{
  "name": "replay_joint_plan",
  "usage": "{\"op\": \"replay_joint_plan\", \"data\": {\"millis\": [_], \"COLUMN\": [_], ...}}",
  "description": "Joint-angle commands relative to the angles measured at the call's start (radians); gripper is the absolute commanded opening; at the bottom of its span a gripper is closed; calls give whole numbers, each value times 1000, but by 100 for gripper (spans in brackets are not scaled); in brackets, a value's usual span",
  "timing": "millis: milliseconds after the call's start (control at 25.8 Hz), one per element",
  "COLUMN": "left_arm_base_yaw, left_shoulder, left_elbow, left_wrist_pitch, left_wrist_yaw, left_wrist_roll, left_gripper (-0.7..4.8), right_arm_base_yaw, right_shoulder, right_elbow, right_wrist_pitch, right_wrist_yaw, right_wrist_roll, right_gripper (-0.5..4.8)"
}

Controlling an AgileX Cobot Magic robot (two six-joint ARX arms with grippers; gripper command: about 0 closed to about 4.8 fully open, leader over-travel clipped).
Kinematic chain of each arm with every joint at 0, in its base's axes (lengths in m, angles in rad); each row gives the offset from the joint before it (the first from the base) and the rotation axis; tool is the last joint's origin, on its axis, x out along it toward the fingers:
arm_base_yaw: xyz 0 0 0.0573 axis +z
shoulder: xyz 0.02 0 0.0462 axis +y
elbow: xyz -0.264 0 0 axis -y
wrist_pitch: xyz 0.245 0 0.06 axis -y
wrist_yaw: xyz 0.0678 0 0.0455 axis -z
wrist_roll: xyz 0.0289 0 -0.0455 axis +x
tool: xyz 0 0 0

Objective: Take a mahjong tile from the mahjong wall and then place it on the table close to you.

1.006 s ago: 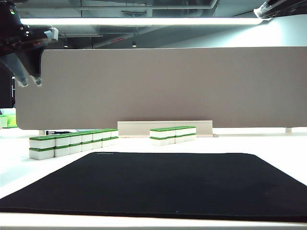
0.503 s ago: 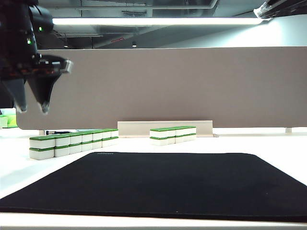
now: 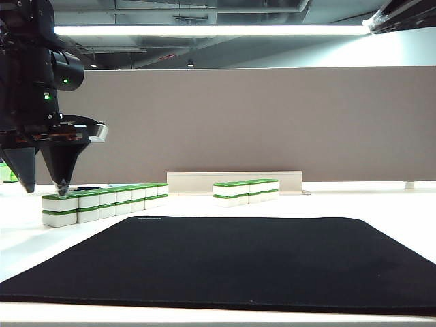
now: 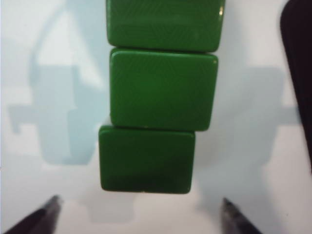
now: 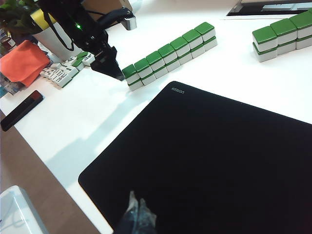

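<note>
Nearest to us, our right pincer point(image 5: 137, 213) is held high over the near edge of the black mat point(image 3: 238, 262). Its dark tips look pressed close together in the right wrist view, though only a sliver of them shows, so we cannot tell for sure whether they are shut or parted. Nothing is seen between them.

The mat lies on the white table point(image 3: 381, 201) and fills most of the ground between this pincer and the tiles.

Beyond the mat's far left corner our left pincer point(image 3: 45, 189) points straight down over the near end of the wall point(image 3: 105, 203). It is spread wide: in the left wrist view its two dark tips point(image 4: 41, 219) stand well apart, one on each side of the end tile point(image 4: 146, 158), with bare white table between each tip and the tile's sides. The tips look just above the green top (touching or not, we cannot tell). The pincer holds nothing.

From that end the wall runs away from the left pincer in two layers, white blocks with green tops, and the second tile point(image 4: 163, 90) sits slightly offset from the end one.

Farther off, to the right of the left pincer, stands a shorter row point(image 3: 245, 191). Behind everything rises the beige partition point(image 3: 272, 122).
</note>
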Motion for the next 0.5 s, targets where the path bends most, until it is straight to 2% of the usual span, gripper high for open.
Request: {"op": "replay_joint_plan", "data": {"millis": [39,503], "left_arm_base_yaw": [-3,-15], "left_shoulder": [1,46], "left_elbow": [4,4], "left_wrist_pitch": [39,76], "left_wrist_yaw": [-2,1], "left_wrist_roll": [3,3], "left_gripper": [407,404], "right_arm_base_yaw": [0,0], "right_shoulder": [0,0], "right_elbow": [7,7], "right_wrist_pitch": [12,12], "right_wrist_yaw": [2,2], "right_wrist_roll": [-3,-3], "right_gripper": [-1,-1]}}
